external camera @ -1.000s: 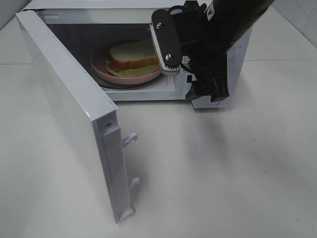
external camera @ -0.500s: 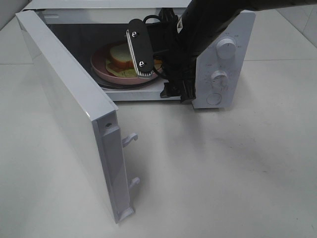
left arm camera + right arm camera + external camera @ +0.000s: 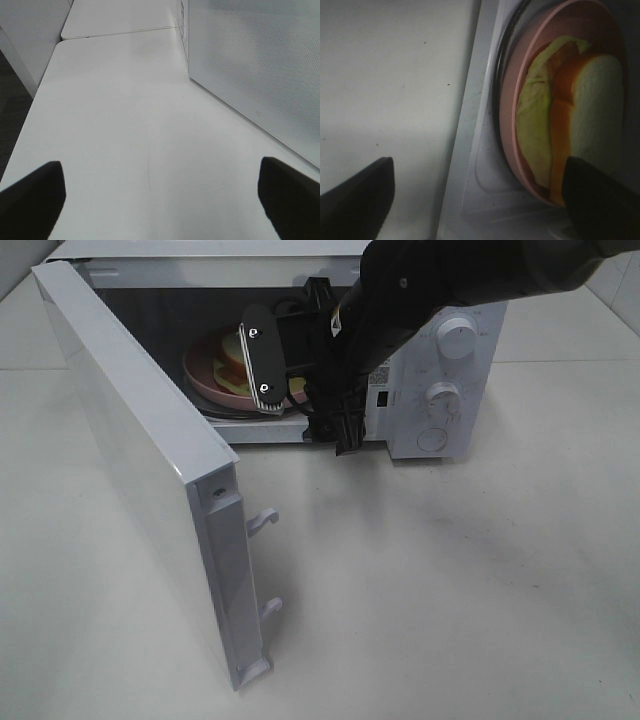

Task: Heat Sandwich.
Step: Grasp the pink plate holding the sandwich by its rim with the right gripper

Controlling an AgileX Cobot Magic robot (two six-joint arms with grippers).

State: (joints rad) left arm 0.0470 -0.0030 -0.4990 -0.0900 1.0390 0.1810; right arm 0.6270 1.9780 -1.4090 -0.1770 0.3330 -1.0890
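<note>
Pink plate (image 3: 197, 380) is carrying sandwich (image 3: 592, 110) inside microwave (image 3: 405, 430) | right claw (image 3: 477, 200) is hovering wide, empty, at the opening | left claw (image 3: 160, 200) is hanging wide over desk (image 3: 125, 125) | next, I judge: moving further in to plate, then swinging door (image 3: 130, 460) fully shut.

right arm (image 3: 440, 280): thick rounded shell, glossy black; wrist housing (image 3: 345, 390): black, blocky, hard-edged; thin black cable (image 3: 318, 290) beside it; small pale label seems to sit on the housing, print unreadable; finger (image 3: 263, 362): flat dark plate rimmed in pale metal, two silver screws, one near each end, ribbed pale tip; right gripper (image 3: 477, 200), own wrist view: two blurred black wedges; left gripper (image 3: 160, 205): same matte black wedges, out of focus, no markings legible
</note>
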